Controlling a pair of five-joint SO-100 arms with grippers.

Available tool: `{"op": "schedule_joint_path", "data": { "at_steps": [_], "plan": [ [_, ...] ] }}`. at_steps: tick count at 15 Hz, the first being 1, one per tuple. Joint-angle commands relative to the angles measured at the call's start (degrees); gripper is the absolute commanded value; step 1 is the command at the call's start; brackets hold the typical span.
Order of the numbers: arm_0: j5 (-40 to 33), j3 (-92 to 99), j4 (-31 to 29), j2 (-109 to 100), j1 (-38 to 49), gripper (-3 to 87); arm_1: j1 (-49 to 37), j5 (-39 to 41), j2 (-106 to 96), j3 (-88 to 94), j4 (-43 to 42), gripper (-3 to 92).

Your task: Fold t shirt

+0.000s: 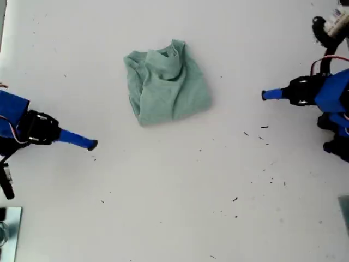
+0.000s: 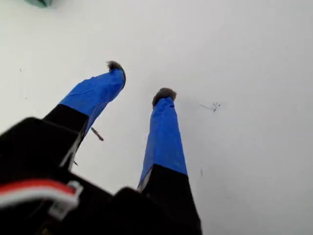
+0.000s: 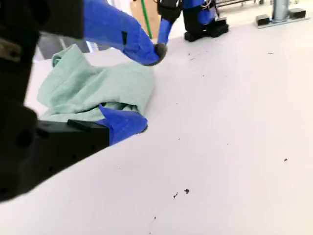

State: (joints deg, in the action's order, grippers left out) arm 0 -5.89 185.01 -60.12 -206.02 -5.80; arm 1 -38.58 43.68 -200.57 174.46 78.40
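Observation:
The t shirt (image 1: 166, 82) lies bunched into a rough pale green square on the white table (image 1: 174, 207), above the middle of the exterior view. My first gripper (image 1: 264, 95) reaches in from the exterior view's right, well clear of the cloth. Its blue fingers (image 2: 164, 132) stand open over bare table, and only a corner of the shirt (image 2: 39, 2) shows. My second gripper (image 1: 91, 144) comes from the exterior view's left, below and beside the shirt. It is open with nothing held (image 3: 149, 88), and the shirt (image 3: 93, 90) lies just beyond its fingers.
Dark specks (image 1: 264, 127) are scattered over the table toward the exterior view's lower right. A shiny metal item (image 1: 8, 229) sits at the exterior view's bottom left edge. Cables and black hardware (image 1: 327, 24) crowd the exterior view's top right corner.

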Motion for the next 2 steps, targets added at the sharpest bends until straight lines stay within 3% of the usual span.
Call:
{"op": "schedule_joint_path", "data": {
  "at_steps": [1, 2],
  "plan": [
    [-0.4, 0.6, 1.0, -0.3, -3.7, 17.9, -0.8, 2.2, -0.3, 2.6, 0.1, 14.7],
    [-0.4, 0.6, 1.0, -0.3, -4.4, 17.9, -0.8, 2.2, -0.3, 2.6, 0.1, 14.7]
  ]
}}
